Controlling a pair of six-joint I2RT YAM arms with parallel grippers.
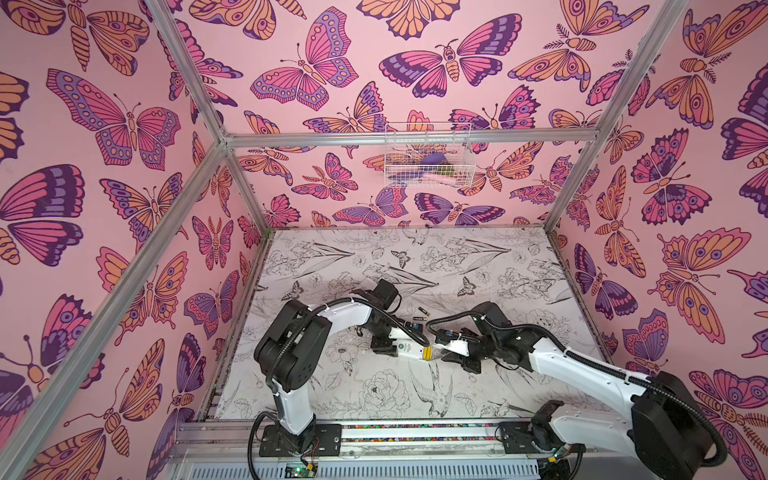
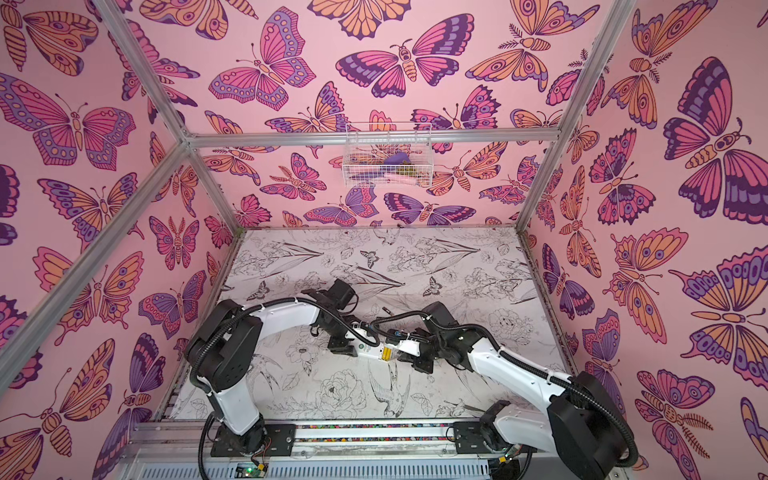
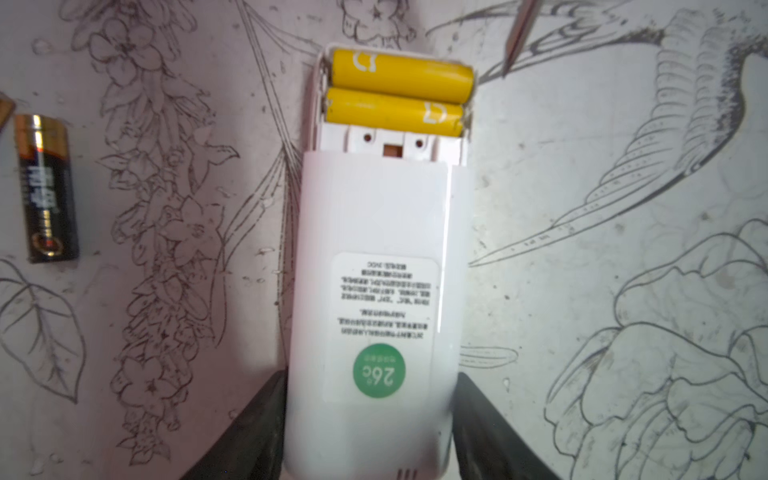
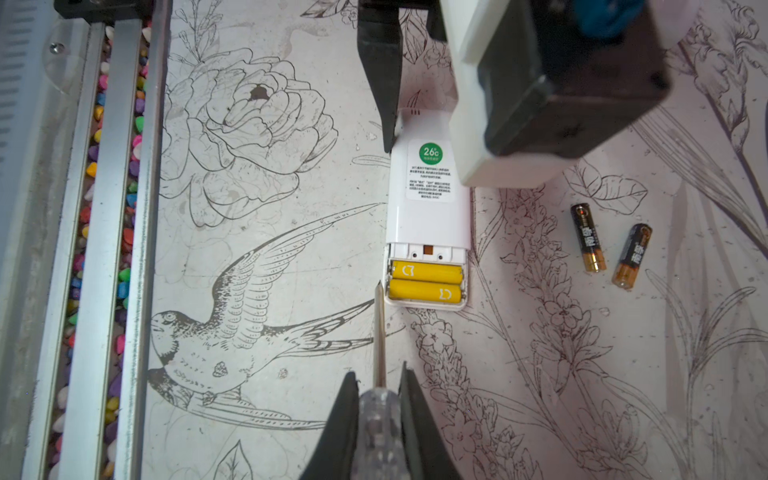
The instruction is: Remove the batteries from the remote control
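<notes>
screwdriver (image 4: 379, 332) handle clamped in the right claw (image 4: 378, 376), two yellow batteries (image 4: 426, 272) left to lift

from where i stand the right claw is pinched tight on the clear handle. the blade's tip sits just beside the outer wall of the open bay (image 4: 426, 306), level with the end of the outer yellow cell. both yellow batteries lie side by side in that bay, at one end of the remote (image 3: 374, 228). the two black batteries (image 4: 588, 237) lie loose on the table (image 4: 291, 187), near each other and apart from the remote. the left claw (image 3: 370, 376) straddles the remote's other end, a finger close against each side; whether it grips or only brackets, i cannot tell.

to do this well, i'd say the remote must be pinned first. then the tip goes over the wall into the gap at the cell's end and levers up gently, so the cell rolls out rather than jumps.

bare table lies on the blade's side, toward the front rail (image 4: 116, 208); the black cells take the opposite side. the left wrist hangs over the label end, so the right arm is best kept at the bay end.
</notes>
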